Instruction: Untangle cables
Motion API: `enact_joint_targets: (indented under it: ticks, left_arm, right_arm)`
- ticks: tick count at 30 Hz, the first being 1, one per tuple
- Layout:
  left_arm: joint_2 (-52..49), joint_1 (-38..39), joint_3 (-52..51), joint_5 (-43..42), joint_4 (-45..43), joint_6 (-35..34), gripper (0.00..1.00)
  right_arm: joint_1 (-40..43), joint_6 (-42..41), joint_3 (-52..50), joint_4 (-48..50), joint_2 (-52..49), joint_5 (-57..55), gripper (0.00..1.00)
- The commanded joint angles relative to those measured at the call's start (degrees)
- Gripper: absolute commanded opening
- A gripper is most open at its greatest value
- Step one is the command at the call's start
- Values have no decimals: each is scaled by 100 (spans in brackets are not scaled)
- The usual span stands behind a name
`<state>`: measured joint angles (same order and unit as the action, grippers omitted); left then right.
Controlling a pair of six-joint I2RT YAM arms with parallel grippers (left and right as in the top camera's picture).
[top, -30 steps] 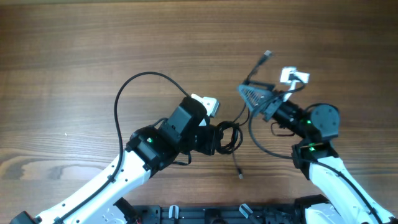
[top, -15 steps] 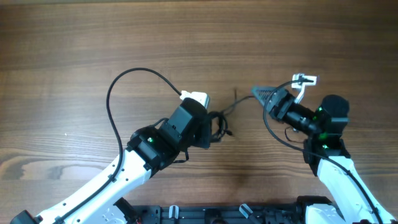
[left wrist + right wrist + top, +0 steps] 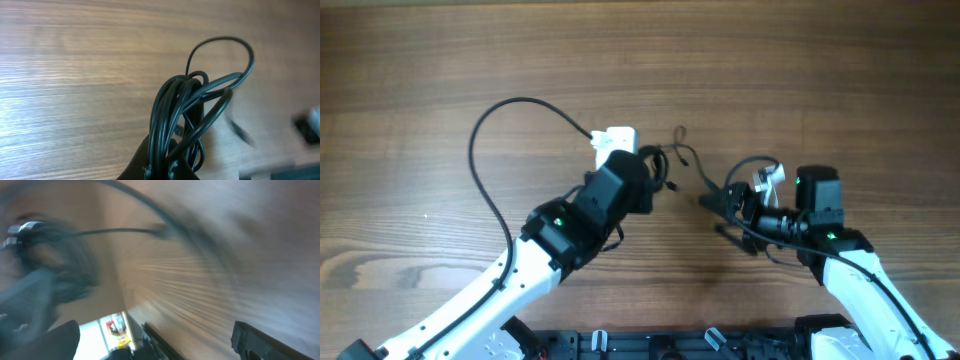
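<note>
My left fingers [image 3: 161, 169] stay clamped on the cables [image 3: 186, 112] at the middle of the counter [image 3: 420, 80], while my right fingers [image 3: 725, 215], now wide open and empty, have dropped their strand: knot judged unresolved, regrasp required.

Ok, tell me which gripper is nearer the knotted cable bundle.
Left. The left gripper is shut on the cable bundle itself; the right gripper stands open off to the bundle's right, apart from it.

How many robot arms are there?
2. The left arm reaches in from the bottom left, its left gripper shut on the cables. The right arm comes from the bottom right, its right gripper open just right of them. No others show.
</note>
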<state>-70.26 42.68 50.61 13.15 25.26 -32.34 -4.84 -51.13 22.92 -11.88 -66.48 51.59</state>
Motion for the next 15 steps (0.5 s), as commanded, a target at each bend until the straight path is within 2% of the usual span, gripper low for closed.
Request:
enact_joint_targets:
  ticks: [1, 2, 4, 5, 6, 7, 8, 9, 11, 15]
  left_arm:
    - [7, -586, 42, 688, -68, -1025, 4]
    - [7, -785, 42, 671, -63, -1338, 4]
    - [7, -955, 42, 186, -111, -1440, 4]
    - [7, -955, 42, -302, -118, -1244, 4]
    - [7, -933, 42, -745, -125, -741, 4]
    - [7, -903, 42, -1176, -122, -225, 4]
    - [7, -868, 42, -1537, -122, 195, 4]
    - [7, -807, 42, -1965, -122, 590, 4]
    - [7, -691, 39, -2299, -122, 907, 4]
    - [7, -483, 39, -2297, -133, 901, 4]
  right_arm:
    - [-20, -603, -4, -931, -7, -1453, 100]
    - [-20, -579, -4, -960, -7, -1416, 100]
    - [-20, -107, -4, -457, -7, -667, 100]
    - [-20, 111, -4, 317, -7, 11, 100]
    - [-20, 105, -4, 1067, -7, 463, 99]
    - [-20, -22, -4, 1635, -7, 710, 95]
    - [-20, -409, -4, 2184, -7, 807, 85]
    - [-20, -1023, -4, 2500, -7, 802, 81]
    - [-20, -1834, -4, 3036, -7, 804, 80]
    - [-256, -3143, -4, 3722, -7, 802, 81]
